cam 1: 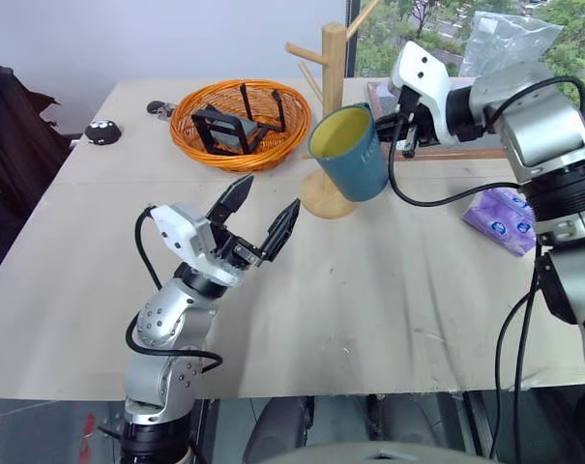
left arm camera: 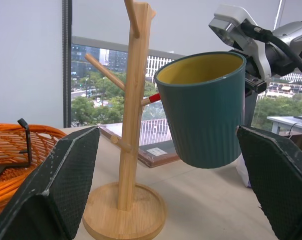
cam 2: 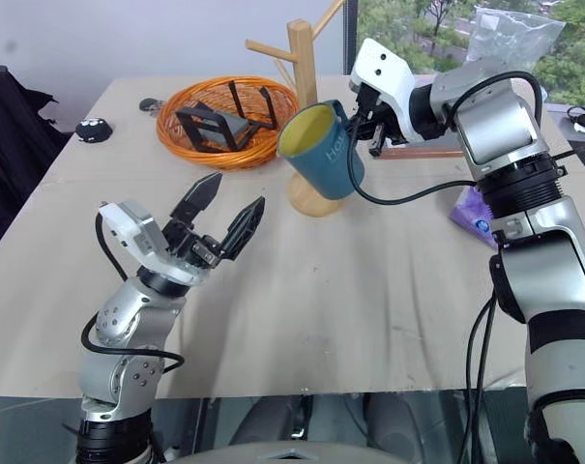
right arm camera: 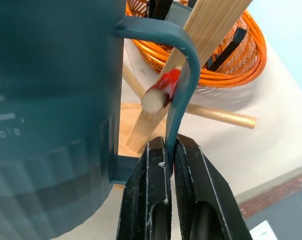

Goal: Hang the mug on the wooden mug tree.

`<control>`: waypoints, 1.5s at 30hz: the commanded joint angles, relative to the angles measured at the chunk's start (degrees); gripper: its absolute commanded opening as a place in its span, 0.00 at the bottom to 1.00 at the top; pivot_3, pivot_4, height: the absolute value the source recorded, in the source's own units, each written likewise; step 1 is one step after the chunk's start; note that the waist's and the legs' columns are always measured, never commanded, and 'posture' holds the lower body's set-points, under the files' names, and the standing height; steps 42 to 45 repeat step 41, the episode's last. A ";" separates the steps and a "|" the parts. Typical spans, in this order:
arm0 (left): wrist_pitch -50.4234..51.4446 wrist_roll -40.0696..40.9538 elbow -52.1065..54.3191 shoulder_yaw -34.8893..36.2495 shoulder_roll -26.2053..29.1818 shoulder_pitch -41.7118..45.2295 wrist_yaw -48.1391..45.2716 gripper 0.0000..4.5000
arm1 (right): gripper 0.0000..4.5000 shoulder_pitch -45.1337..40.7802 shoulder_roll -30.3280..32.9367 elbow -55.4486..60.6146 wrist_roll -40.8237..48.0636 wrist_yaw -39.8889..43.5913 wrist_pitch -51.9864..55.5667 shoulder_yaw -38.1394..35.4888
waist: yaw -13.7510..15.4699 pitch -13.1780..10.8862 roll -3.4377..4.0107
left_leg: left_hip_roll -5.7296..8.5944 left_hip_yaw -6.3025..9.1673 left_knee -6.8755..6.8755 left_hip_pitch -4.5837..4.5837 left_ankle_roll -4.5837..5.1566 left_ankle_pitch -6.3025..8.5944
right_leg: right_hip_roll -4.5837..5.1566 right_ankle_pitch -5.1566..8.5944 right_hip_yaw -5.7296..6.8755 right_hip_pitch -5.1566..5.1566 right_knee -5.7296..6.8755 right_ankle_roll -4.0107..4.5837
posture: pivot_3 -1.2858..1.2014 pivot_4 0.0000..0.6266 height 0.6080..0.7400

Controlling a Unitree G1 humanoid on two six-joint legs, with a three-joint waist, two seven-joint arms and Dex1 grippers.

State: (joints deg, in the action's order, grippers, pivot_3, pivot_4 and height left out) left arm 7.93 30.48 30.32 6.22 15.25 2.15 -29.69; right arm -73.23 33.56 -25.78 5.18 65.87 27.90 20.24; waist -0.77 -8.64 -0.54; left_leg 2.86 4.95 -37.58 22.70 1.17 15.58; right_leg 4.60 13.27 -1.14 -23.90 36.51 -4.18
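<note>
The teal mug (cam 1: 355,155), yellow inside, hangs tilted in the air just in front of the wooden mug tree (cam 1: 333,77). My right gripper (right arm camera: 169,145) is shut on the mug's loop handle (right arm camera: 184,65), pinching its lower part. The tree's red-tipped peg (right arm camera: 163,90) shows right at the opening of the handle loop; I cannot tell whether it is inside. The tree's round base (cam 1: 326,198) stands on the table under the mug. My left gripper (cam 1: 263,208) is open and empty, raised over the table's near left and pointing toward the mug (left arm camera: 210,110) and the tree's post (left arm camera: 133,100).
An orange wicker basket (cam 1: 239,121) holding black pieces sits left of the tree. A purple tissue pack (cam 1: 505,217) lies at the right, under my right arm. Small black objects (cam 1: 103,130) rest near the far left edge. A plastic bag (cam 1: 505,39) is at the back right.
</note>
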 commanded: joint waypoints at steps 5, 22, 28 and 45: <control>-1.95 0.15 0.16 -0.48 -0.07 0.58 -0.52 1.00 | 0.60 -1.59 0.75 1.91 -1.48 -0.05 -0.81 -3.21 | 0.00 0.00 0.00 | 0.01 0.00 -0.02 0.00 -0.01 -0.01 | 0.00 0.00 -0.01 -0.01 0.05 0.00 | 0.52 0.24 1.00; 4.08 0.90 -0.29 -0.69 6.44 -4.79 -4.30 1.00 | 0.90 35.60 5.24 42.44 17.99 -11.68 22.32 -33.91 | 0.43 0.08 -0.09 | -0.01 0.02 -0.09 0.04 0.01 0.00 | 0.03 0.00 0.01 0.02 0.10 0.00 | 0.52 0.24 1.00; 10.51 -2.13 0.38 -3.44 13.45 -13.77 -5.91 1.00 | 0.95 72.14 -11.32 59.36 18.82 -22.61 12.85 -36.98 | 0.40 0.07 0.00 | 0.03 -0.07 -0.03 0.00 0.03 0.01 | 0.03 0.01 -0.17 -0.06 0.26 -0.02 | 0.52 0.24 1.00; 9.97 -6.42 -1.78 -3.91 15.34 -17.68 -6.36 1.00 | 0.95 91.62 -14.20 45.95 14.82 -19.14 -19.32 -35.28 | 0.00 -0.05 -0.10 | -0.23 -0.35 0.11 -1.83 0.29 0.18 | -0.10 0.32 -0.27 1.47 0.20 0.02 | 0.52 0.24 1.00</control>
